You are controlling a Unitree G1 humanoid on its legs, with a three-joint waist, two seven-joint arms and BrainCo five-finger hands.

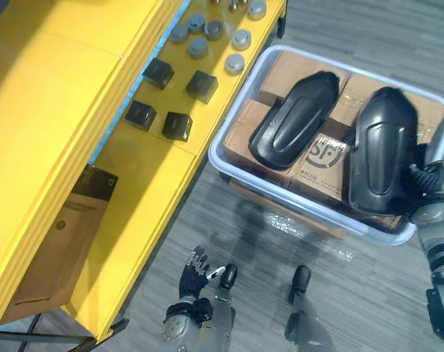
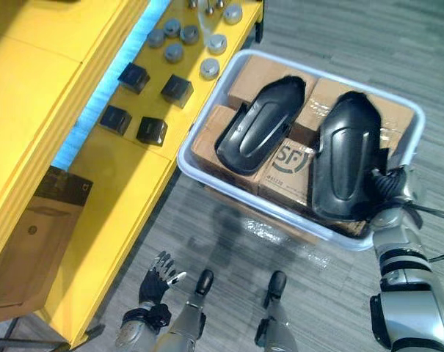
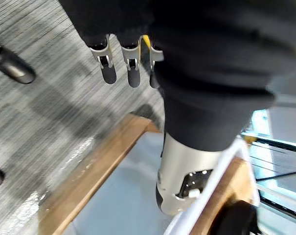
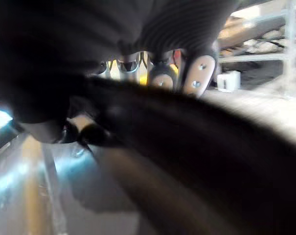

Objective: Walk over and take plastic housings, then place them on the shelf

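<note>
Two black plastic housings lie side by side on cardboard boxes in a clear bin. The left housing lies untouched. My right hand is at the near right edge of the right housing. In the right wrist view its fingers reach over the dark rim of that housing, with the thumb against the other side. My left hand hangs low beside the yellow shelf, fingers relaxed and holding nothing.
On the shelf's surface sit several small black boxes and grey round caps. A brown box stands on the lower level. The bin rests on a taped cardboard box over grey floor, close to the shelf's edge.
</note>
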